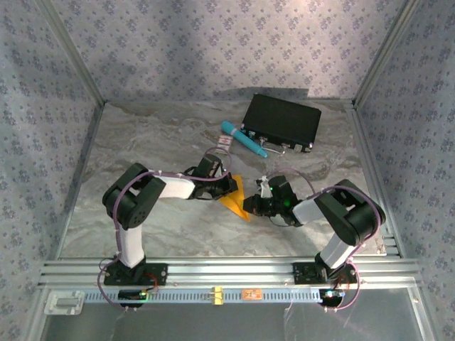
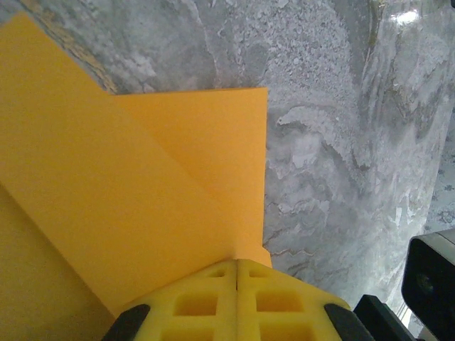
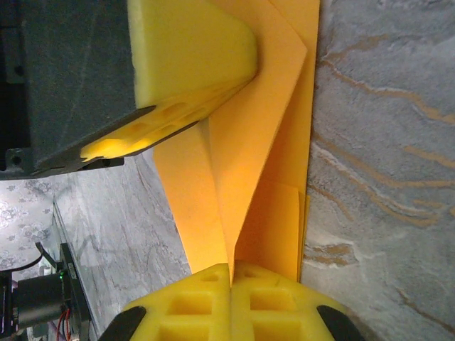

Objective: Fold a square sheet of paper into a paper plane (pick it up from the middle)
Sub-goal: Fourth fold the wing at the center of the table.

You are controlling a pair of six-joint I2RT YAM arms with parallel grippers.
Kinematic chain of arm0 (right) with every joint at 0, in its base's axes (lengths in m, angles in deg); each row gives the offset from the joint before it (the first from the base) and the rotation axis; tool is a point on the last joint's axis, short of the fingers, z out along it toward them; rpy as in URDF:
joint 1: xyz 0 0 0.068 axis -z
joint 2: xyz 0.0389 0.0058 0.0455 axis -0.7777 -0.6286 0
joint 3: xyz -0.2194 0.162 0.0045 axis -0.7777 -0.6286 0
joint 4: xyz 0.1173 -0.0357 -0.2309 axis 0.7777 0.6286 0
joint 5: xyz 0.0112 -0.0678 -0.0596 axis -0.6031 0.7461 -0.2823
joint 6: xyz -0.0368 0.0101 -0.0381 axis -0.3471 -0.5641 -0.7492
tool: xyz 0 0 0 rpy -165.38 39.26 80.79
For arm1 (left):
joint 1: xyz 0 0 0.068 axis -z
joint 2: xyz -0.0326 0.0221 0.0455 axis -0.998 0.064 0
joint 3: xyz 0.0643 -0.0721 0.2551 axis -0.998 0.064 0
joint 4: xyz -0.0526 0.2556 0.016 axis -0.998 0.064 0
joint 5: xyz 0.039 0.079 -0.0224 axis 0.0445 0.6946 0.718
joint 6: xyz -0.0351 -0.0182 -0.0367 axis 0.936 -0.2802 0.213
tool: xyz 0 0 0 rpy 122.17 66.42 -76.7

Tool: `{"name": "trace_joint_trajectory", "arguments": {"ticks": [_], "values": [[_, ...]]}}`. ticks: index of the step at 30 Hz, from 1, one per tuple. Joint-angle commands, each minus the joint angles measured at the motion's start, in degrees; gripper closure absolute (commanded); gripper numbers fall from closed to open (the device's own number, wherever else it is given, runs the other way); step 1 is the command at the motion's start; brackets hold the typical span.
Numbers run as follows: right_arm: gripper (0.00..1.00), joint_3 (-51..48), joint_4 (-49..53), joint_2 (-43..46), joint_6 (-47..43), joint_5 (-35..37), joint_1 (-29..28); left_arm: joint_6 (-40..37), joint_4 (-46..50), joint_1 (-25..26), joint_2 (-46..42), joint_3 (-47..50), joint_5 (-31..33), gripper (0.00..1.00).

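Observation:
The square sheet of paper (image 1: 234, 196) is orange-yellow and folded into layered flaps with a centre crease. It lies on the marble table between both arms. My left gripper (image 1: 226, 186) is shut on its upper edge. In the left wrist view the yellow fingertips (image 2: 213, 284) meet on the paper (image 2: 142, 185). My right gripper (image 1: 250, 206) is shut on the opposite end. In the right wrist view the gripper (image 3: 231, 268) pinches the crease of the paper (image 3: 249, 142), and the left gripper's yellow finger (image 3: 192, 50) presses on the far end. Whether this is the paper plane's dart shape I cannot tell.
A black case (image 1: 281, 122) lies at the back right, with a teal pen (image 1: 243, 138) and a small white-and-red card (image 1: 225, 142) beside it. Patterned walls close in the table on three sides. An aluminium rail (image 1: 227, 270) runs along the near edge.

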Motion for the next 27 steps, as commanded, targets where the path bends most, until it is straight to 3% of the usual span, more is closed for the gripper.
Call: {"name": "trace_joint_trajectory", "arguments": {"ticks": [1,27], "values": [[0.99,-0.1,6.7,-3.1,-0.3,3.7,0.0,-1.3,2.8,0.6,1.5,-1.8,0.4,0.96],[0.88,-0.3,12.1,2.6,-0.8,0.6,-0.9,-2.7,6.0,0.7,3.1,-2.5,0.7,0.97]]}}
